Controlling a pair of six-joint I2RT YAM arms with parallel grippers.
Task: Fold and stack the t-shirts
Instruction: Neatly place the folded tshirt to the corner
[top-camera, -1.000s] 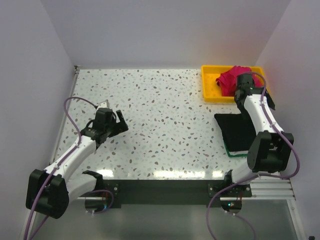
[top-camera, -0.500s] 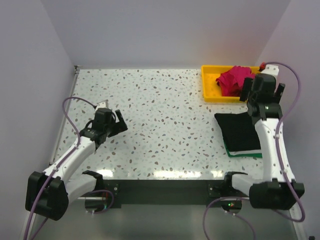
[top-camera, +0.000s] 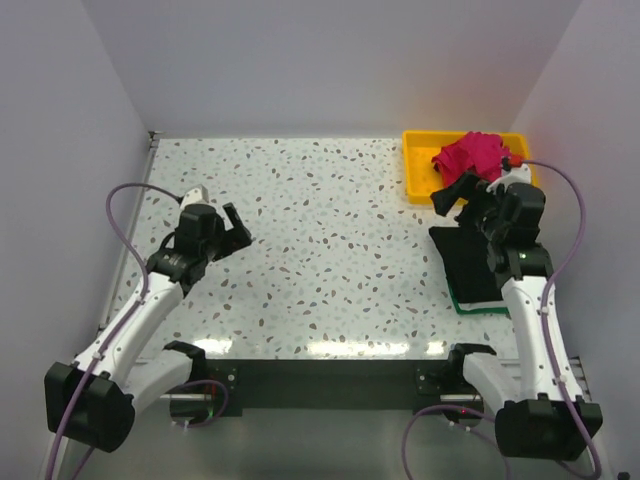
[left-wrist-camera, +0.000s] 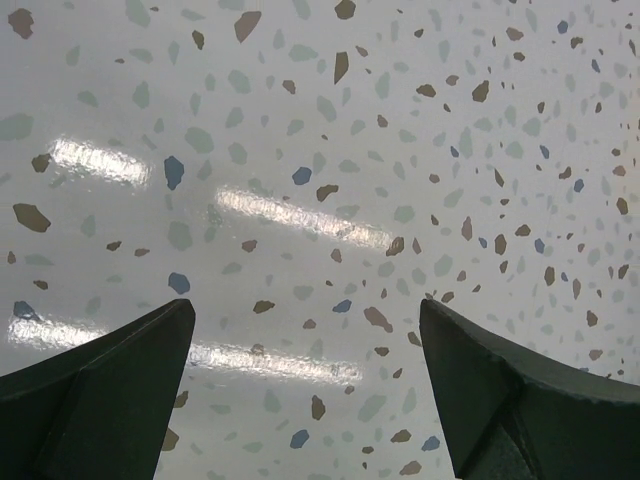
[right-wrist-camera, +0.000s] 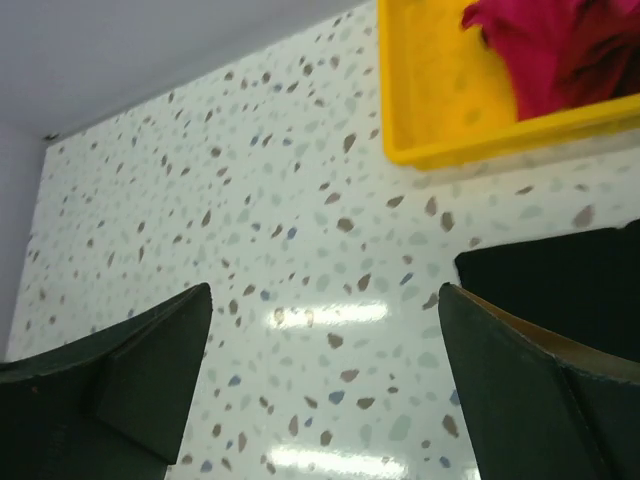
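Beyond the right end effector (right-wrist-camera: 325, 298) — jaws wide, empty — magenta t-shirt (right-wrist-camera: 560, 50), in tray (right-wrist-camera: 440, 105)

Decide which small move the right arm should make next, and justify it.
Probably reach the open right end effector into the yellow tray for the magenta shirt: it lies crumpled there, while the black shirt already lies folded nearby.

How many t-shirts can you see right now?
3: a magenta one in the yellow tray, a folded black one on the table, a green one under it. Others may be hidden.
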